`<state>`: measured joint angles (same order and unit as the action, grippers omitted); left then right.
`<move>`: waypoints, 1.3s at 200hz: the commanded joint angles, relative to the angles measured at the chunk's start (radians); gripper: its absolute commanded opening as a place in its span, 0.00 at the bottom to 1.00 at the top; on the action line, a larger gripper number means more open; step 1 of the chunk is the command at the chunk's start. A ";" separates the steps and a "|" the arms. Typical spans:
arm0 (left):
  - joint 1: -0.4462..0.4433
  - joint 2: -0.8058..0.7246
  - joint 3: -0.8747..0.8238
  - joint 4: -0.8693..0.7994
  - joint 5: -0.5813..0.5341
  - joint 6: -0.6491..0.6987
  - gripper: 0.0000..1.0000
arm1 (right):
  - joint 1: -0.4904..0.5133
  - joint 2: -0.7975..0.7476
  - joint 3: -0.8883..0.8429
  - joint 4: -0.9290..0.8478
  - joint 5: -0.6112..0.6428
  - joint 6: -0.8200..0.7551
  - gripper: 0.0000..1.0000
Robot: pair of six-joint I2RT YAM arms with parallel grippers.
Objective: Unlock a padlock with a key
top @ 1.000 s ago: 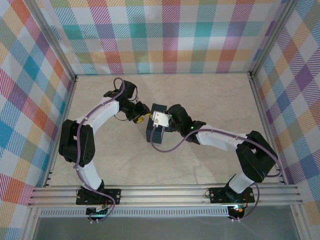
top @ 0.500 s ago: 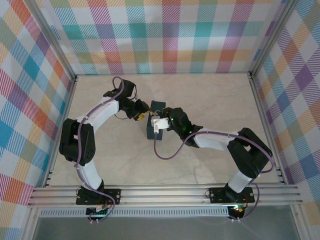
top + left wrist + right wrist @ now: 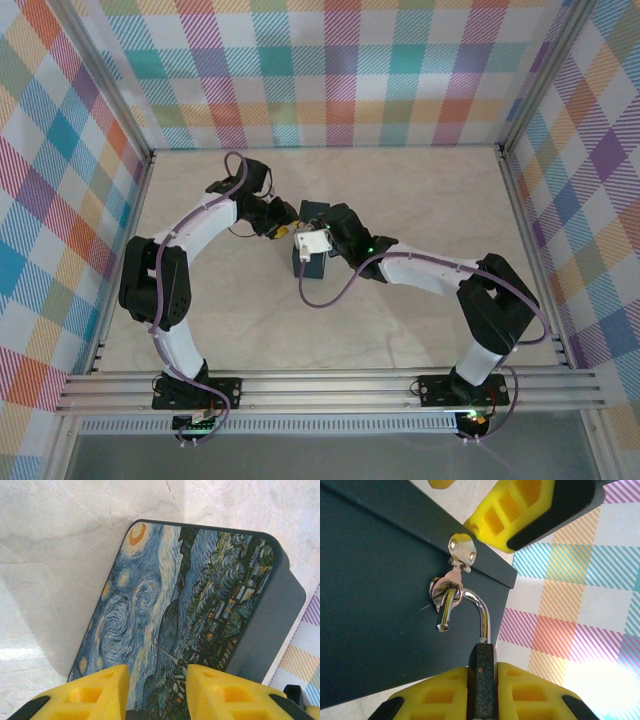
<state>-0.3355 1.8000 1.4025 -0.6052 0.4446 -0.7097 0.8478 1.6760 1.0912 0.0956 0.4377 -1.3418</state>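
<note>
Spreading under both arms is a pale, glossy, marble-veined tabletop (image 3: pixel 430 200), closed in on three sides by walls of pastel plaid cloth (image 3: pixel 330 70) and edged at the near side by ribbed aluminium rails (image 3: pixel 330 385). Two white-and-black arms meet over its middle, each trailing one purple cable.

One rectangular tin (image 3: pixel 165 605) sits there. It has rounded corners, a lid printed with blue and yellow swirls and plain dark-blue sides. On one side is a small shiny metal hasp plate (image 3: pixel 461 550) with a metal loop (image 3: pixel 439 587) just below it.

One padlock (image 3: pixel 481 655) with a narrow dark body and a curved, polished silver shackle hangs at that loop. The shackle is threaded through it, and its free end hangs clear of the body. The right gripper (image 3: pixel 481 672) has its two ribbed yellow fingers pressed tight on either side of the padlock's body.

The left gripper (image 3: pixel 157 682) is over the printed lid with its two yellow fingers parted and nothing between them; whether they touch the lid cannot be told. From the right wrist, one of those fingers shows just beyond the tin's upper edge.
</note>
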 commanded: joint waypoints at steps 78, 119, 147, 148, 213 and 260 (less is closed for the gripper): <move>-0.002 0.078 0.022 -0.094 0.138 0.023 0.35 | 0.081 -0.026 0.002 -0.343 -0.266 0.162 0.42; 0.004 0.087 0.038 -0.100 0.113 0.011 0.35 | 0.031 -0.106 0.099 -0.566 -0.411 0.266 0.49; 0.006 0.087 0.045 -0.099 0.095 -0.002 0.35 | 0.012 -0.133 0.114 -0.598 -0.509 0.342 0.50; 0.006 0.088 0.045 -0.099 0.095 -0.003 0.35 | 0.010 -0.134 0.114 -0.599 -0.512 0.343 0.50; 0.002 0.085 0.049 -0.077 0.105 -0.007 0.35 | -0.052 -0.075 0.221 -0.660 -0.607 0.430 0.52; -0.010 0.133 0.100 -0.085 0.102 -0.002 0.35 | -0.094 0.022 0.347 -0.731 -0.637 0.452 0.51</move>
<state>-0.3374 1.9076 1.4681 -0.6765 0.5388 -0.7136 0.7765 1.6730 1.3945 -0.5743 -0.1303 -0.9379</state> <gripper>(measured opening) 0.349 0.508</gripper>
